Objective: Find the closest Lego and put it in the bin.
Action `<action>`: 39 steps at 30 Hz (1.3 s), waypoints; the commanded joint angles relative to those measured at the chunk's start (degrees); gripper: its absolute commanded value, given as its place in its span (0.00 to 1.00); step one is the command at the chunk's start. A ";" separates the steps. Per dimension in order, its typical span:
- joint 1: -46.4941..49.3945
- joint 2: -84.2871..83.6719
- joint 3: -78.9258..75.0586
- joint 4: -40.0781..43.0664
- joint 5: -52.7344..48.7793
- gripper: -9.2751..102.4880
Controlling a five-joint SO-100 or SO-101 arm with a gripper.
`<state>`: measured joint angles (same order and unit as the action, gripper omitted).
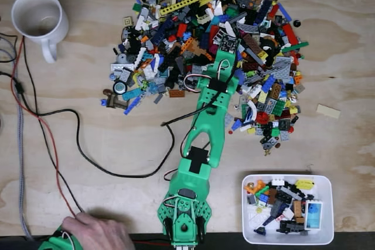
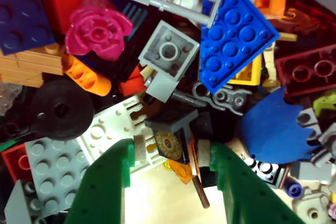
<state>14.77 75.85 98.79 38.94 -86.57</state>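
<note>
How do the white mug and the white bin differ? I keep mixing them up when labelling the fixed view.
The mug is round with a handle; the bin is a shallow rounded rectangle, wider than the mug. The mug stands at upper left, away from the green arm; the bin lies at lower right beside the arm's base. The mug holds no bricks; the bin holds many Lego pieces. Both are white and rest on the wooden table.

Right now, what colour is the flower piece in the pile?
Pink; the flower piece shows best in the wrist view.
</note>
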 commanded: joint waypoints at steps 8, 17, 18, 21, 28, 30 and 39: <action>-4.83 0.70 0.18 0.44 1.76 0.08; -2.81 10.20 -6.15 10.11 3.52 0.08; -2.11 12.13 -7.03 11.25 3.78 0.08; 1.14 20.13 -7.73 14.24 3.96 0.08; 19.95 38.50 2.55 16.70 0.79 0.08; 27.25 43.86 9.49 15.03 -0.35 0.08; 53.88 67.59 35.77 6.86 -5.89 0.08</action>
<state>58.54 134.47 132.54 47.46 -91.14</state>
